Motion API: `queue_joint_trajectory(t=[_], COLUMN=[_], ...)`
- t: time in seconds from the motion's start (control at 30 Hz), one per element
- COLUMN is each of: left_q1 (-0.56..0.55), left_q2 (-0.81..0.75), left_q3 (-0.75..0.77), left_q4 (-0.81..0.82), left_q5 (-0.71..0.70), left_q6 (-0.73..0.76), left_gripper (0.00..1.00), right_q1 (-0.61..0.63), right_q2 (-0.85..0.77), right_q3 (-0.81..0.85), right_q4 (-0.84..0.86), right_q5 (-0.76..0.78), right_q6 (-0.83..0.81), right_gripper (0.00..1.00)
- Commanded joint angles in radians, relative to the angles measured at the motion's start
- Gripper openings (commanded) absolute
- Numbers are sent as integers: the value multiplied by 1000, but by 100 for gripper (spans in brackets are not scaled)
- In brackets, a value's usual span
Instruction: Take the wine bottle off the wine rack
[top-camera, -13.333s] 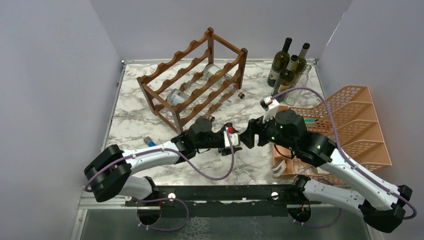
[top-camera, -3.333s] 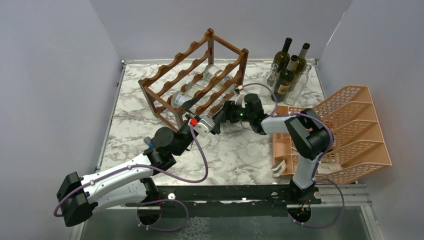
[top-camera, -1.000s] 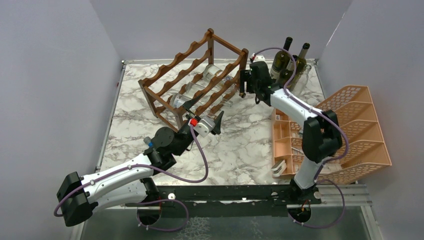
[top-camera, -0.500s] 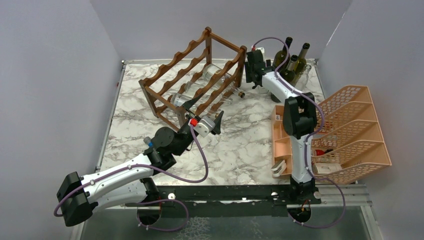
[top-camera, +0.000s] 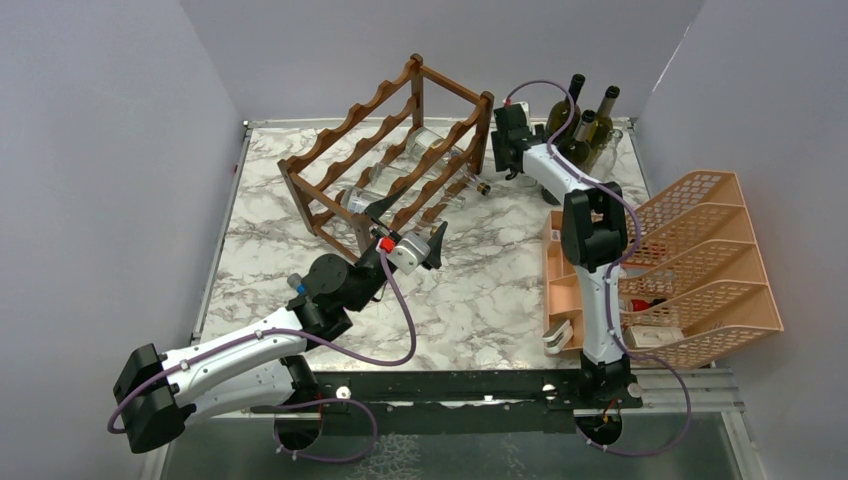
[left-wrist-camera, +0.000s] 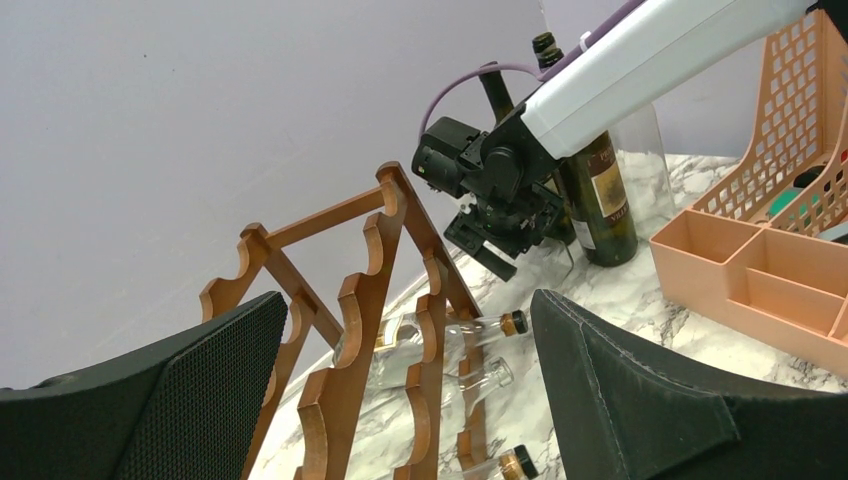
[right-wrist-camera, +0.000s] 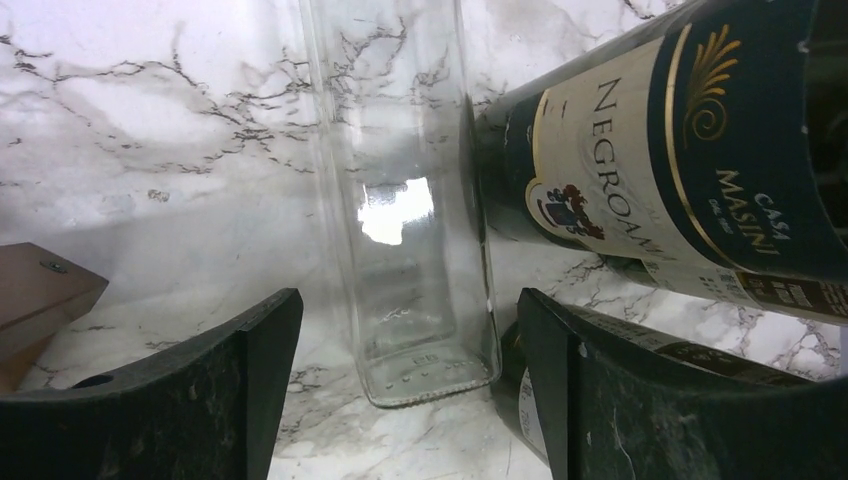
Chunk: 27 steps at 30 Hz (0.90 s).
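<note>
On the bench (top-camera: 480, 290), left side, left end effector (top-camera: 410, 228): spread wide, empty, just before the rack.
Wine rack (top-camera: 345, 118): centre rear, angled.
Wine bottle (left-wrist-camera: 455, 330): clear, lying in the rack, cap pointing right.
Right end effector (top-camera: 510, 165): spread, empty, beside the rack's right post, facing a clear bottle (right-wrist-camera: 400, 200) lying on the bench.

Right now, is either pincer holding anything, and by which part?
Nothing: left pincer open and empty; right pincer open, clear bottle lies free before it.
</note>
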Motion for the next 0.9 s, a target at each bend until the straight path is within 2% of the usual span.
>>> queue_joint_trajectory(t=[0.0,0.13,0.27,0.47,0.67,0.8,0.87], left_q1=[-2,-2,-2,-2,-2,-2,-3], left_q2=[-18,-20,-20,-19,-18,-11,-6], left_q3=[-13,-13,-13,-13,-13,-12,-12], left_q4=[27,27,27,28,28,27,28], left_q5=[7,0,3,6,11,20,28], left_q6=[4,9,7,5,0,-13,-20], left_gripper=[99,99,99,99,99,99,99], right_q1=[-13,-22,-22,-20,14,50,88], right_q2=[65,85,75,-5,-219,-422,-494], right_q3=[55,62,50,-54,-321,-598,-680], right_q4=[-16,-26,-31,-54,-51,13,-21], right_q5=[-9,-32,-70,-139,-186,-319,-281], right_q6=[-8,4,16,71,173,205,248], right_gripper=[82,81,75,53,51,52,52])
